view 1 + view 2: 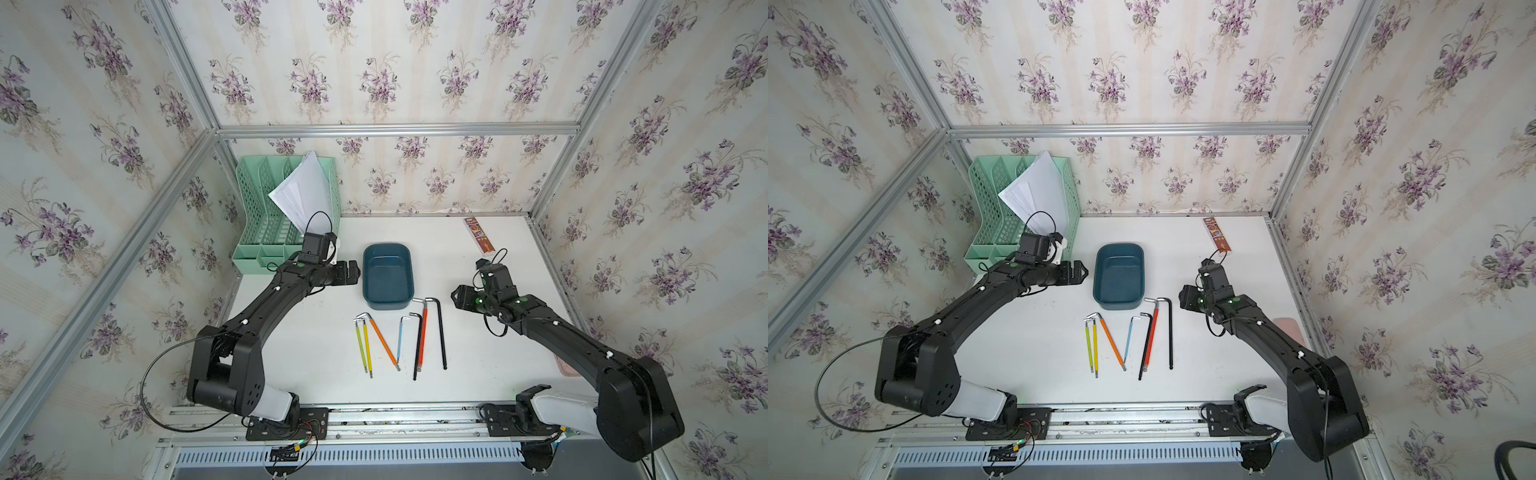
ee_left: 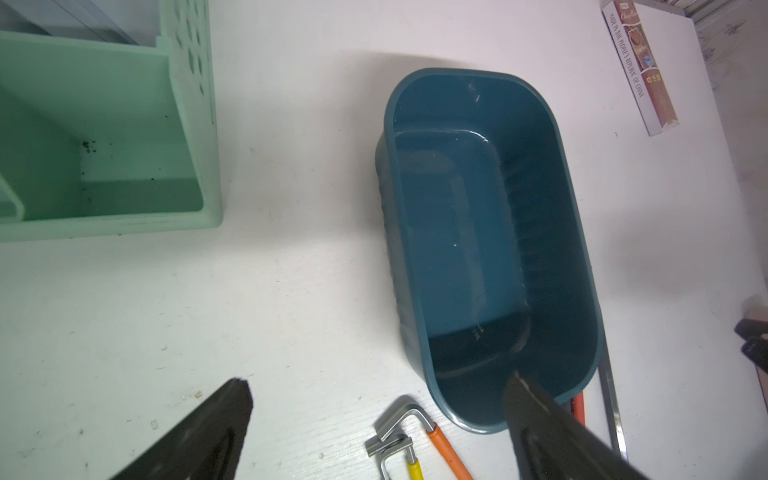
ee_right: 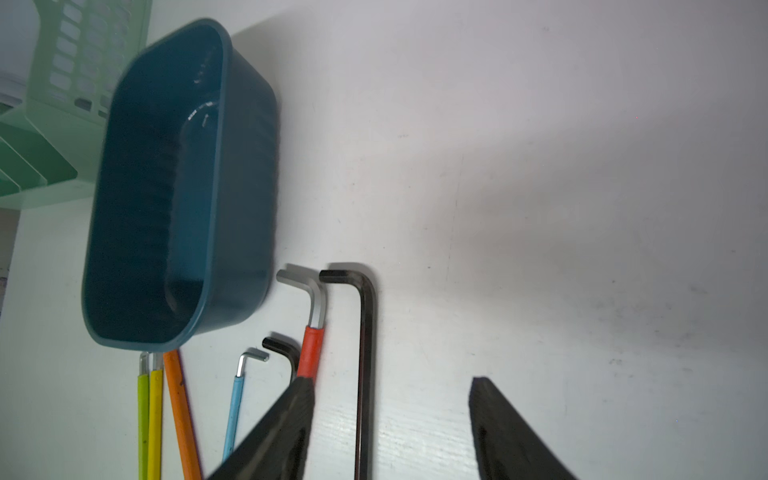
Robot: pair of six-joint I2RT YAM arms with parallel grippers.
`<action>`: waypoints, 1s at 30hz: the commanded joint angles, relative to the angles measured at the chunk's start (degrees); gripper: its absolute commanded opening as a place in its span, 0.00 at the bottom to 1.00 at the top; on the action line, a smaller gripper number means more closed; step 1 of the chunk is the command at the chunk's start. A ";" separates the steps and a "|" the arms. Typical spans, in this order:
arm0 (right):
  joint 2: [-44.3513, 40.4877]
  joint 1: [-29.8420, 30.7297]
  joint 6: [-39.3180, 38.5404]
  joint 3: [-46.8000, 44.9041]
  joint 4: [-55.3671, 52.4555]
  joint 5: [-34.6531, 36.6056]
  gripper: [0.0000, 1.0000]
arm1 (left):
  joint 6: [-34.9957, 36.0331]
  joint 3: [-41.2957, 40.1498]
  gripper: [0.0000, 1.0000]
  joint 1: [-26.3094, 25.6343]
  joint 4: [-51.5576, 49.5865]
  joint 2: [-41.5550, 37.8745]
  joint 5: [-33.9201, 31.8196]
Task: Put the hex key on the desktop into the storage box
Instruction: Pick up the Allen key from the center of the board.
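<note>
The storage box point(image 1: 386, 282) stands on the desktop point(image 1: 490, 353), empty. Seven hex keys point(image 1: 384, 343) lie on the desktop just near of it. The red hex key point(image 1: 422, 336) and the long black hex key point(image 1: 441, 332) have their bends beside the box's near right corner. The file rack point(image 1: 257, 216), far left, holds white papers point(image 1: 303, 191).

Left gripper point(image 2: 378, 384): jaws wide apart, nothing held, left of the box.

Right gripper point(image 3: 390, 382): jaws partly apart, nothing held, right of the long black hex key.

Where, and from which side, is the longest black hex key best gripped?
Probably grip the middle of its long shaft from straight above, jaws across it: the longest black hex key lies flat on the desktop, the red hex key close beside its bend.
</note>
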 commanded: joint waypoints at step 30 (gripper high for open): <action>16.39 14.26 8.19 8.49 -13.31 11.35 0.54 | 5.21 -0.30 0.99 -0.63 7.68 8.61 4.56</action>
